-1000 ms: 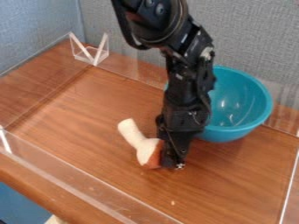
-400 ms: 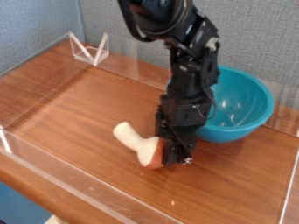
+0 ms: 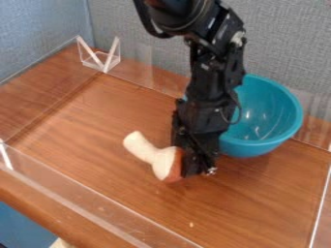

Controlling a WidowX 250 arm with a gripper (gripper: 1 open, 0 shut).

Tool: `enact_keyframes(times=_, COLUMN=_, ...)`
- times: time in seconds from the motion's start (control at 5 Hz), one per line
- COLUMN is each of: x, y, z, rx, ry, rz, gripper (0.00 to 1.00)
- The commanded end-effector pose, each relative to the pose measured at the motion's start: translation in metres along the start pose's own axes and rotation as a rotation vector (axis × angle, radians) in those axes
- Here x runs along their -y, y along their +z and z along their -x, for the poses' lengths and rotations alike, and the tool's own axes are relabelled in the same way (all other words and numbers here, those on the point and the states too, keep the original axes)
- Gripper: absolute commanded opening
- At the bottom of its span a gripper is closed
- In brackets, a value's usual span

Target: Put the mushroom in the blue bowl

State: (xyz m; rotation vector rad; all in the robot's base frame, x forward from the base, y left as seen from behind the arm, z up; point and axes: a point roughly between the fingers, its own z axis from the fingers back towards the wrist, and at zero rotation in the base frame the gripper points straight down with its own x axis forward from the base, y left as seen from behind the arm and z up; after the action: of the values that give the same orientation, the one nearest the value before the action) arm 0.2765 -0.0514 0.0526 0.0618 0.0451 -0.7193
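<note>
The mushroom (image 3: pixel 151 154) is held tilted just over the wooden table near the front middle. Its cream stem points up-left and its orange-red cap is down by the fingers. My gripper (image 3: pixel 189 168) points straight down and is shut on the cap end, hiding part of it. The blue bowl (image 3: pixel 262 117) stands right of the arm at the table's far right, glossy teal and empty inside. The black arm crosses in front of the bowl's left rim.
A low clear acrylic wall (image 3: pixel 39 167) runs around the wooden table (image 3: pixel 91 111). A small clear triangular stand (image 3: pixel 99 53) sits at the back left. The grey wall rises behind.
The wrist has rolled a little with the mushroom in its grip, swinging the stem further left. The bowl has not moved.
</note>
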Motion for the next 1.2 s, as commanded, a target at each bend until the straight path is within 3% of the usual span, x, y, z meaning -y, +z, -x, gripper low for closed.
enact_keyframes(times=0.0, x=-0.013, y=0.031, z=-0.005, rx=0.072, ry=0.066, rz=-0.041, gripper=0.00)
enact_keyframes(times=0.2, x=-0.016, y=0.044, z=0.002, rx=0.072, ry=0.065, rz=-0.041, gripper=0.00)
enact_keyframes(times=0.4, x=-0.019, y=0.091, z=-0.007, rx=0.078, ry=0.018, rz=-0.087, gripper=0.00)
enact_keyframes(times=0.6, x=-0.025, y=0.122, z=-0.037, rx=0.078, ry=-0.134, rz=-0.134, gripper=0.00)
enact_keyframes(times=0.8, x=-0.018, y=0.102, z=-0.057, rx=0.083, ry=-0.253, rz=-0.108, gripper=0.00)
enact_keyframes(times=1.0, x=-0.018, y=0.091, z=-0.067, rx=0.095, ry=-0.322, rz=-0.084, gripper=0.00)
